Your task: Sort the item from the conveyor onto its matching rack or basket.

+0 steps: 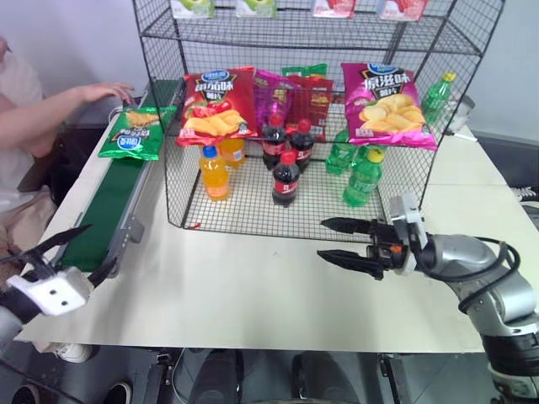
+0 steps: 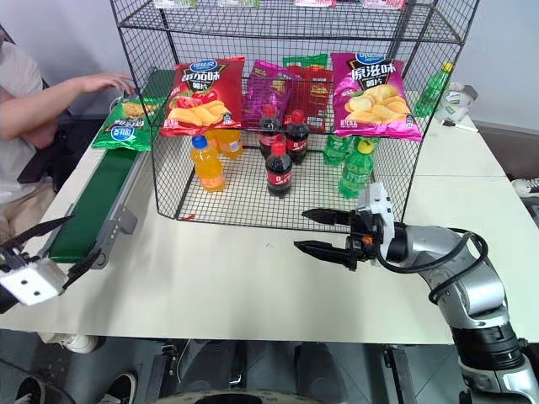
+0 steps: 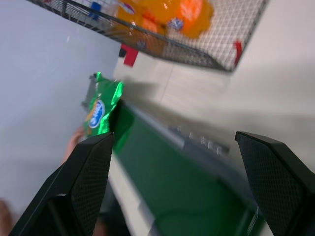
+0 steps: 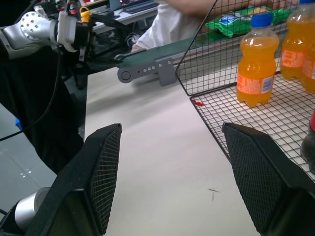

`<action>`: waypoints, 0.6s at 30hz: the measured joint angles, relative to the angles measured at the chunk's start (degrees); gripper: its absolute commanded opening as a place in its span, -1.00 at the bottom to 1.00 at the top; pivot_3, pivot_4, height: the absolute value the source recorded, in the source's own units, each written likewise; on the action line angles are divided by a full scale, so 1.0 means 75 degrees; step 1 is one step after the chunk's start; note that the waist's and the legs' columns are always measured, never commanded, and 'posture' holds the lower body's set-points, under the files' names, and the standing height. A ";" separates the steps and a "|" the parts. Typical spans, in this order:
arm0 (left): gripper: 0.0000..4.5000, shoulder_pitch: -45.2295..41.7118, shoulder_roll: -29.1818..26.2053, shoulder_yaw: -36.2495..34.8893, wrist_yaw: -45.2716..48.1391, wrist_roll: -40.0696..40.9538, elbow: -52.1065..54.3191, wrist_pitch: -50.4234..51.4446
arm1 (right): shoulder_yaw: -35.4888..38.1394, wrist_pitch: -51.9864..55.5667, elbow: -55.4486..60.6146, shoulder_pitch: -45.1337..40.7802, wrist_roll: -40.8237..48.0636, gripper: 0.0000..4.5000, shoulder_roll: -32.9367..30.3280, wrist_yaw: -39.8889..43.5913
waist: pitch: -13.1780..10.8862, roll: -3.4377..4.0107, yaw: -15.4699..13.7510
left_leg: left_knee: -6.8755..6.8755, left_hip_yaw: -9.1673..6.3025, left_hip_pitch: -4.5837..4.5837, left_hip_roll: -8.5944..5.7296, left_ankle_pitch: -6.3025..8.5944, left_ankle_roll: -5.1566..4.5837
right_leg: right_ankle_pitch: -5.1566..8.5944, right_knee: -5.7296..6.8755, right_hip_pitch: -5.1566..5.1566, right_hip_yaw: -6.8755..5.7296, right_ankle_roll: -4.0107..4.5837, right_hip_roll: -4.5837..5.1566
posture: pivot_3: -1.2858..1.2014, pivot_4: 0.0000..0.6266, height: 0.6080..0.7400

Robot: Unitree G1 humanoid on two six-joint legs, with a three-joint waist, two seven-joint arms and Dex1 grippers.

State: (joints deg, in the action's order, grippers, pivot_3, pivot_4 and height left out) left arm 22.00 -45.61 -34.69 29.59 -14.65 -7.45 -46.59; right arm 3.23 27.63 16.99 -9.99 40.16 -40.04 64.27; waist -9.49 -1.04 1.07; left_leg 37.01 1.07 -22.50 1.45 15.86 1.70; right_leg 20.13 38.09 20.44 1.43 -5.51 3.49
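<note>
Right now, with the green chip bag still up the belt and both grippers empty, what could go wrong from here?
A person's hand rests right beside the green chip bag on the conveyor, so a reach by the open left gripper could meet it. The glossy bag may slip from two thin fingers. The open right gripper hovers close to the rack front and could snag the wire grid.

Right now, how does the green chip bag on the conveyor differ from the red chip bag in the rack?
The green chip bag lies flat on the conveyor; the red chip bag stands upright in the rack. A person's hand is at the green bag; nothing touches the red one. Both are glossy, with a blue oval logo.
</note>
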 measured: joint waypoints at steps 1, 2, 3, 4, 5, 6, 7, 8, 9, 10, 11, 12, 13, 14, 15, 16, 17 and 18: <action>0.88 0.0143 -0.0007 -0.0108 -0.0242 -0.0281 -0.0080 -0.0164 | -0.0013 -0.0054 -0.0069 0.0028 -0.0035 0.51 0.0000 0.0063 | 0.0000 0.0000 0.0002 | 0.0000 0.0000 0.0000 0.0000 0.0000 -0.0001 | 0.0000 0.0000 0.0000 0.0000 0.0000 0.0000 | 0.03 -0.52 0.98; 0.88 0.0284 -0.0007 -0.0219 -0.0496 -0.0569 -0.0142 -0.0321 | -0.0028 -0.0087 -0.0128 0.0033 -0.0084 0.51 0.0001 0.0124 | 0.0000 0.0000 0.0003 | 0.0000 0.0001 0.0000 0.0000 0.0000 -0.0001 | 0.0000 0.0000 0.0000 0.0000 0.0000 0.0000 | 0.03 -0.52 0.98; 0.88 0.0420 -0.0006 -0.0311 -0.0747 -0.0777 -0.0221 -0.0449 | -0.0037 -0.0132 -0.0180 0.0036 -0.0103 0.51 0.0001 0.0195 | 0.0000 0.0000 0.0004 | 0.0001 0.0001 0.0001 0.0000 0.0000 -0.0001 | 0.0000 0.0001 0.0000 -0.0001 0.0000 0.0000 | 0.03 -0.52 0.98; 0.88 0.0570 -0.0002 -0.0382 -0.1009 -0.0998 -0.0269 -0.0547 | -0.0051 -0.0195 -0.0224 0.0035 -0.0151 0.51 0.0002 0.0255 | 0.0000 0.0000 0.0006 | 0.0001 0.0001 0.0001 0.0000 0.0000 -0.0001 | 0.0000 0.0002 0.0000 -0.0001 0.0000 0.0000 | 0.03 -0.52 0.98; 0.88 0.0661 -0.0002 -0.0398 -0.1202 -0.1177 -0.0290 -0.0590 | -0.0072 -0.0241 -0.0262 0.0028 -0.0172 0.51 0.0007 0.0297 | 0.0000 0.0000 0.0008 | 0.0002 0.0001 0.0002 0.0000 0.0000 -0.0001 | 0.0000 0.0003 -0.0002 0.0000 0.0000 0.0000 | 0.03 -0.52 0.98; 0.88 0.0759 -0.0002 -0.0400 -0.1401 -0.1358 -0.0349 -0.0636 | -0.0109 -0.0269 -0.0320 -0.0010 -0.0207 0.51 0.0027 0.0341 | 0.0000 0.0000 0.0011 | 0.0002 0.0001 0.0003 0.0000 0.0000 -0.0001 | 0.0000 0.0004 -0.0002 0.0000 0.0000 0.0000 | 0.03 -0.52 0.98; 0.88 0.0860 0.0005 -0.0400 -0.1577 -0.1529 -0.0402 -0.0663 | -0.0145 -0.0285 -0.0382 -0.0049 -0.0237 0.51 0.0039 0.0365 | 0.0000 0.0000 0.0012 | 0.0002 0.0001 0.0003 0.0000 0.0000 -0.0001 | 0.0000 0.0004 -0.0002 -0.0001 0.0000 0.0000 | 0.03 -0.52 0.98; 0.88 0.0945 0.0008 -0.0399 -0.1792 -0.1733 -0.0454 -0.0675 | -0.0178 -0.0291 -0.0456 -0.0105 -0.0245 0.51 0.0043 0.0396 | 0.0000 0.0000 0.0014 | 0.0002 0.0001 0.0003 0.0001 0.0000 -0.0001 | 0.0000 0.0004 -0.0002 -0.0001 0.0001 0.0000 | 0.03 -0.52 0.98; 0.88 0.0999 0.0008 -0.0399 -0.1957 -0.1865 -0.0517 -0.0662 | -0.0206 -0.0293 -0.0525 -0.0177 -0.0252 0.51 0.0047 0.0418 | 0.0000 0.0000 0.0015 | 0.0001 0.0001 0.0003 0.0001 0.0000 -0.0001 | 0.0000 0.0005 -0.0001 -0.0001 0.0001 0.0001 | 0.03 -0.52 0.98; 0.88 0.1048 0.0008 -0.0398 -0.2143 -0.1993 -0.0560 -0.0646 | -0.0223 -0.0301 -0.0563 -0.0245 -0.0266 0.51 0.0049 0.0443 | 0.0000 0.0000 0.0015 | 0.0001 0.0001 0.0003 0.0001 0.0000 -0.0001 | 0.0000 0.0005 0.0000 -0.0001 0.0001 0.0001 | 0.03 -0.52 0.98; 0.88 0.1089 0.0008 -0.0399 -0.2323 -0.2098 -0.0578 -0.0616 | -0.0238 -0.0317 -0.0601 -0.0302 -0.0300 0.51 0.0050 0.0474 | 0.0000 0.0000 0.0015 | 0.0000 0.0001 0.0003 0.0002 0.0001 -0.0001 | 0.0000 0.0004 0.0000 -0.0002 0.0001 0.0001 | 0.03 -0.52 0.98; 0.88 0.1118 0.0007 -0.0399 -0.2456 -0.2182 -0.0597 -0.0570 | -0.0240 -0.0339 -0.0637 -0.0325 -0.0320 0.51 0.0050 0.0494 | 0.0000 0.0000 0.0015 | 0.0000 0.0001 0.0003 0.0002 0.0001 -0.0001 | 0.0000 0.0004 0.0000 -0.0001 0.0001 0.0001 | 0.03 -0.52 0.98; 0.88 0.1200 0.0006 -0.0399 -0.2698 -0.2354 -0.0626 -0.0519 | -0.0244 -0.0359 -0.0675 -0.0335 -0.0362 0.51 0.0050 0.0524 | 0.0000 0.0000 0.0015 | 0.0000 0.0001 0.0002 0.0002 0.0001 -0.0001 | 0.0000 0.0003 0.0000 -0.0001 0.0001 0.0002 | 0.03 -0.52 0.98; 0.88 0.1284 0.0006 -0.0400 -0.2925 -0.2525 -0.0683 -0.0480 | -0.0249 -0.0372 -0.0703 -0.0336 -0.0384 0.51 0.0050 0.0556 | 0.0000 0.0000 0.0015 | -0.0001 0.0002 0.0001 0.0002 0.0001 -0.0001 | 0.0000 0.0002 0.0000 -0.0001 0.0001 0.0004 | 0.03 -0.52 0.98; 0.88 0.1346 0.0006 -0.0401 -0.3109 -0.2662 -0.0732 -0.0434 | -0.0250 -0.0383 -0.0743 -0.0336 -0.0392 0.51 0.0050 0.0582 | 0.0000 0.0000 0.0015 | -0.0001 0.0002 0.0001 0.0002 0.0001 -0.0001 | 0.0000 0.0002 0.0001 -0.0001 0.0001 0.0004 | 0.03 -0.52 0.98; 0.88 0.1395 0.0006 -0.0401 -0.3312 -0.2788 -0.0775 -0.0360 | -0.0253 -0.0395 -0.0794 -0.0338 -0.0397 0.51 0.0050 0.0611 | 0.0000 0.0000 0.0015 | -0.0001 0.0002 0.0001 0.0002 0.0001 -0.0001 | 0.0000 0.0002 0.0001 -0.0001 0.0001 0.0004 | 0.03 -0.52 0.98; 0.88 0.1428 0.0002 -0.0401 -0.3520 -0.2866 -0.0869 -0.0296 | -0.0254 -0.0411 -0.0833 -0.0338 -0.0410 0.51 0.0050 0.0637 | 0.0000 0.0000 0.0015 | -0.0001 0.0002 0.0001 0.0002 0.0001 -0.0001 | 0.0000 0.0004 0.0001 -0.0001 0.0001 0.0004 | 0.03 -0.52 0.98; 0.88 0.1445 -0.0007 -0.0398 -0.3656 -0.2905 -0.0943 -0.0249 | -0.0255 -0.0425 -0.0856 -0.0338 -0.0422 0.51 0.0050 0.0652 | 0.0000 0.0000 0.0015 | -0.0001 0.0002 0.0002 0.0002 0.0001 -0.0001 | 0.0000 0.0004 0.0001 -0.0001 0.0001 0.0004 | 0.03 -0.52 0.98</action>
State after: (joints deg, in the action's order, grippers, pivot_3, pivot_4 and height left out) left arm 32.84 -45.66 -37.67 2.16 -36.43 -14.52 -48.46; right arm 1.32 24.44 10.57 -12.52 37.00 -39.66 69.16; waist -9.48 -1.04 1.18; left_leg 37.00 1.09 -22.49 1.47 15.87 1.69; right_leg 20.13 38.12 20.45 1.43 -5.50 3.52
